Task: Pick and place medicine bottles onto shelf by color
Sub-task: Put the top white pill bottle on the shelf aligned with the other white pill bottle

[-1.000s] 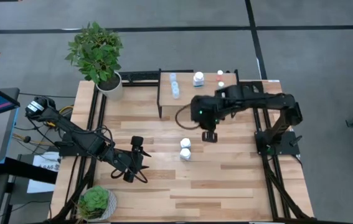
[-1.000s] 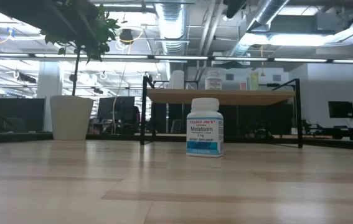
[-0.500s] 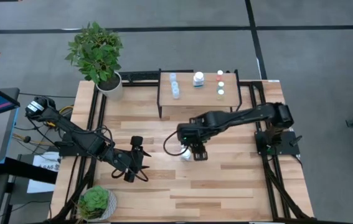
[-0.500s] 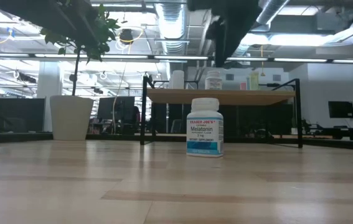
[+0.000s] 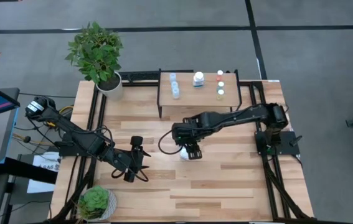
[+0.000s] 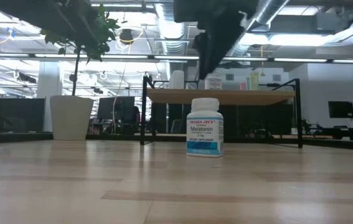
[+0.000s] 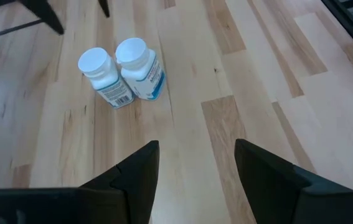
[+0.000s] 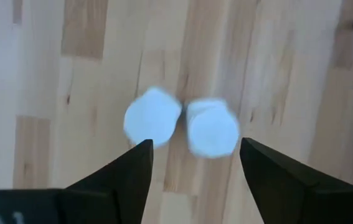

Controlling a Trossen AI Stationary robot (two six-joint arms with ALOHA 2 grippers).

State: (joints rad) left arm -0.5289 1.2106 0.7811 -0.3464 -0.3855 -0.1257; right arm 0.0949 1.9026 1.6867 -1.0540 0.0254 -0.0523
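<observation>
White-capped, the two chunky white medicine bottles (image 7: 122, 71) are seen standing side by side, touching, on the striped wooden bench (image 5: 226, 180). Directly above them the right hand (image 8: 192, 155) is held spread wide and empty. The left hand (image 7: 195, 162) is parked open near the bench's front.

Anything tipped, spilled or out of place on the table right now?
Nothing stands out. The two white bottles stand upright side by side on the table, with the open right pincer above them. The bottles on the shelf look upright. The left pincer waits, open.
</observation>
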